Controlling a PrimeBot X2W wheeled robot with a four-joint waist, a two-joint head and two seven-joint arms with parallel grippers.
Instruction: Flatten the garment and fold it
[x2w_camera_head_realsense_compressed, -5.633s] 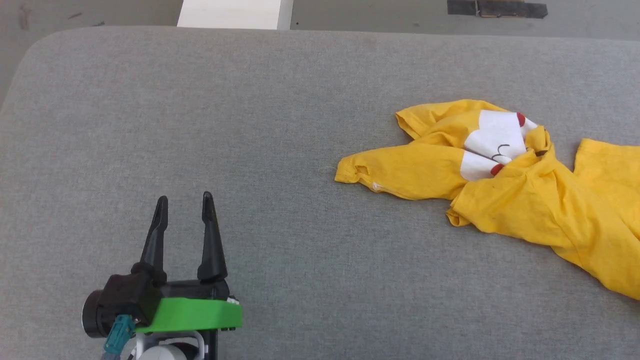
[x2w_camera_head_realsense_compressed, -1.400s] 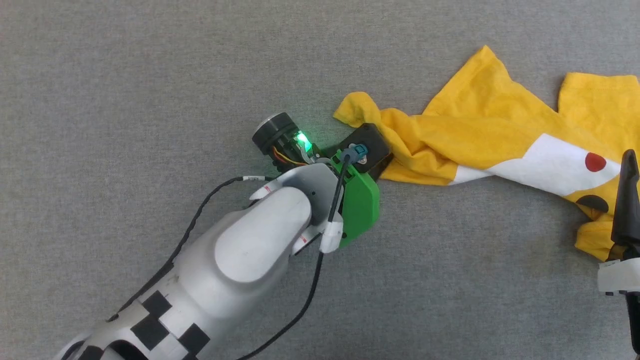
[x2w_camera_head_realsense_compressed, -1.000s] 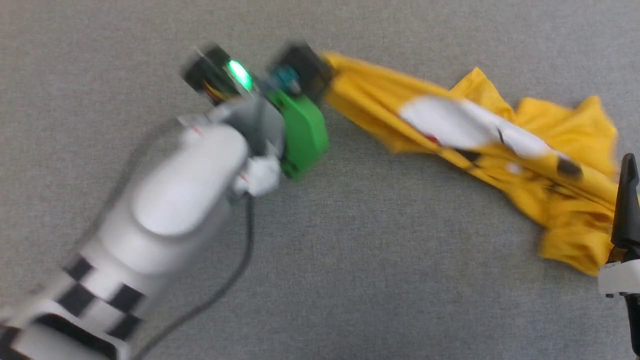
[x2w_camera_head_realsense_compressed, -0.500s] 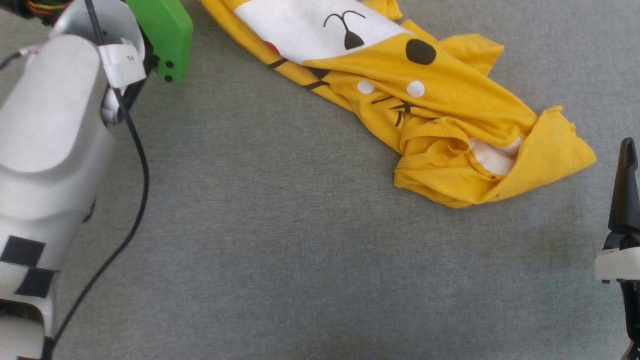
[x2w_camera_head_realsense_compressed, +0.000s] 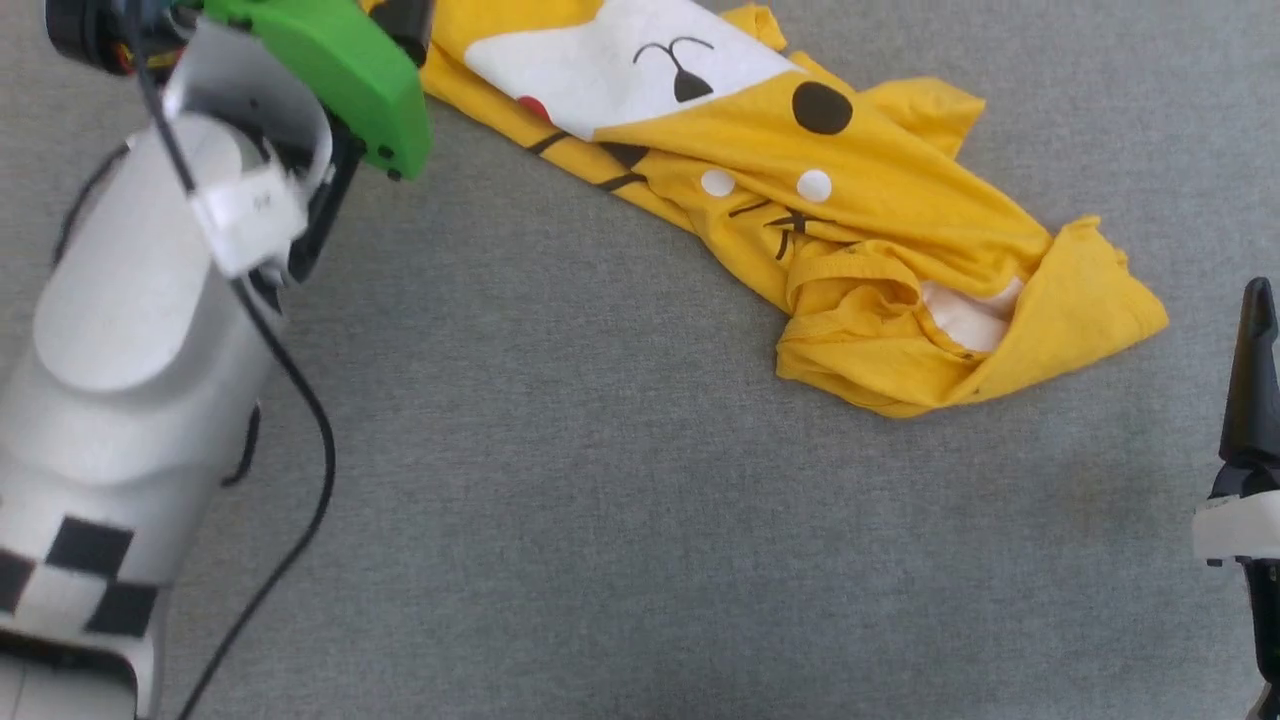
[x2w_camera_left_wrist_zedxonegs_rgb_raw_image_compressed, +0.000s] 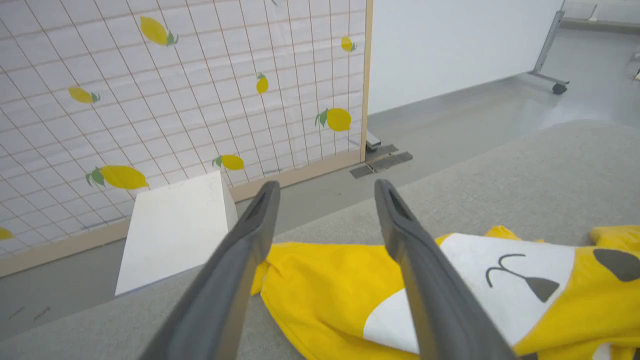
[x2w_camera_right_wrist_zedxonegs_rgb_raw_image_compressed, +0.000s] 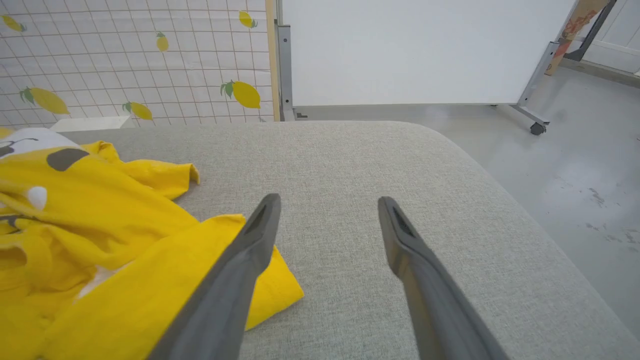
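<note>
Garment end, left side: the left gripper (x2w_camera_left_wrist_zedxonegs_rgb_raw_image_compressed: 326, 185) hangs over the garment (x2w_camera_head_realsense_compressed: 880, 230) at its far end. Its fingers are spread wide with nothing pinched between them, and yellow cloth lies below and beyond the tips. Touching or just clear of it: cannot tell.
Right side: the right gripper (x2w_camera_right_wrist_zedxonegs_rgb_raw_image_compressed: 328, 199) also has its fingers wide apart and is empty. It sits well above the bare grey surface (x2w_camera_head_realsense_compressed: 600, 500), just beside the garment's right-hand flap (x2w_camera_head_realsense_compressed: 1090, 300).
Garment position: a slanted band, with one end close to the surface's far edge and the other reaching toward its right edge. The part of the surface toward the near edge is bare.
Garment state: not flat. The white face patch (x2w_camera_head_realsense_compressed: 620, 60) lies open at the far end and the middle is creased. The right end is bunched: a rolled opening (x2w_camera_head_realsense_compressed: 870, 320) shows white inside, with the flap folded across it.
Step in hand (judged): flattening, early stage, no fold begun. With both grippers free, this reads as a point for taking new holds.
Next move calls for (judged): the right gripper, being nearest, pinches an outer edge of the bunched end. The left takes the far end, then the two draw apart to spread the cloth.
Caution (judged): the fabric looks thin and soft. A pinch at the bunch may catch two layers, so pick a single edge.
</note>
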